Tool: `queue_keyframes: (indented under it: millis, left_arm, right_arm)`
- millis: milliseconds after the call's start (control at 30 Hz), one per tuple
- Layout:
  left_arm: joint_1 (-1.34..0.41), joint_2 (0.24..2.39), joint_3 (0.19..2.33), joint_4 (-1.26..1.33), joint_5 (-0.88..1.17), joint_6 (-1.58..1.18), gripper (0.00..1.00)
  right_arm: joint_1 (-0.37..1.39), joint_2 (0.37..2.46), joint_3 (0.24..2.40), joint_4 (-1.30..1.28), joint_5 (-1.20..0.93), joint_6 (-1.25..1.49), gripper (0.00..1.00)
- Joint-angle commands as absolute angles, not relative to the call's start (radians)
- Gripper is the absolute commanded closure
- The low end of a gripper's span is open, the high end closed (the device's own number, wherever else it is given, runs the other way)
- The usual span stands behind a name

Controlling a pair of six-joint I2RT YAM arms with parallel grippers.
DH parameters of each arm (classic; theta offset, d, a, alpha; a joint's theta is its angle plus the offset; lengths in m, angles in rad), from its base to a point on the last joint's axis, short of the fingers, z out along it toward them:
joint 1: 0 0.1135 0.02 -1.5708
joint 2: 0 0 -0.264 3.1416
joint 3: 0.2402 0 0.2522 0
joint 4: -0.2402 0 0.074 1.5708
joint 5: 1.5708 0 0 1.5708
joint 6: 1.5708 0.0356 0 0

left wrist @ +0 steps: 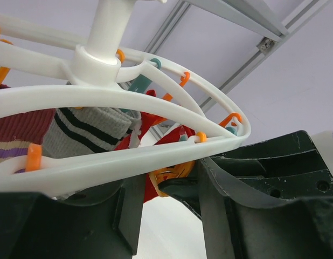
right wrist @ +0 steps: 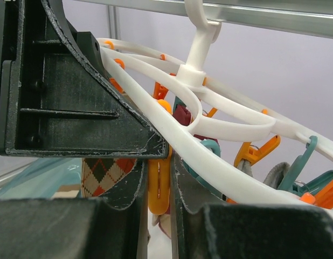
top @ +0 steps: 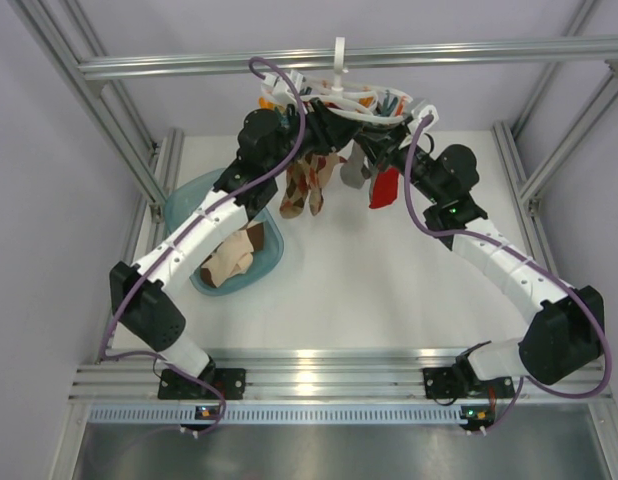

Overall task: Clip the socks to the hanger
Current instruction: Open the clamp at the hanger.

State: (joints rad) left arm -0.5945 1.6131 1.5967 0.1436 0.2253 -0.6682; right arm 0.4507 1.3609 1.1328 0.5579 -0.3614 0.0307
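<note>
The white hanger (top: 336,92) hangs by its hook from the top bar, with orange and teal pegs dangling from its ring (left wrist: 129,162). Cream-and-tan socks (top: 232,260) lie in a teal basin at the left. My right gripper (right wrist: 159,186) is up under the ring (right wrist: 209,162), shut on an orange peg (right wrist: 159,194). A bit of cream and dark fabric (right wrist: 167,222) shows just below that peg. My left gripper (left wrist: 169,216) sits under the ring close beside the right one, jaws apart with nothing between them. Both grippers (top: 301,118) (top: 374,140) meet beneath the hanger.
Brown argyle socks (top: 307,185), a red sock (top: 384,188) and a grey sock (top: 351,172) hang from the hanger. A grey striped sock (left wrist: 85,132) hangs close in the left wrist view. The teal basin (top: 184,205) sits under the left arm. Aluminium frame posts stand on both sides.
</note>
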Motion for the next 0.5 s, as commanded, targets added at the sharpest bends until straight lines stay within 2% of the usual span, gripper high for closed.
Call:
queue_keyframes:
  millis: [0,133,267,367,400,433,467]
  left_arm:
    - [-0.595,1.635,1.655,0.178,0.199,-0.698,0.53]
    - [-0.595,1.64,1.655,0.175,0.189,-0.699,0.55]
    - [-0.595,1.646,1.66,0.176,0.181,-0.715,0.66]
    - [-0.595,1.647,1.66,0.184,0.186,-0.721,0.78]
    - [-0.595,1.649,1.661,0.181,0.187,-0.721,0.86]
    - [-0.595,1.648,1.66,0.181,0.189,-0.719,0.9]
    - [-0.595,1.647,1.661,0.178,0.187,-0.715,0.94]
  right_arm:
    - [0.457,1.339,1.121,0.594,-0.402,0.043,1.0]
    - [0.46,1.338,1.123,0.597,-0.405,0.051,1.0]
    - [0.459,1.335,1.118,0.594,-0.41,0.051,1.0]
    - [0.459,1.333,1.115,0.575,-0.407,0.046,1.0]
    - [0.459,1.327,1.112,0.568,-0.4,0.045,0.99]
    - [0.459,1.325,1.111,0.558,-0.394,0.035,0.96]
    - [0.457,1.321,1.105,0.552,-0.385,0.032,0.88]
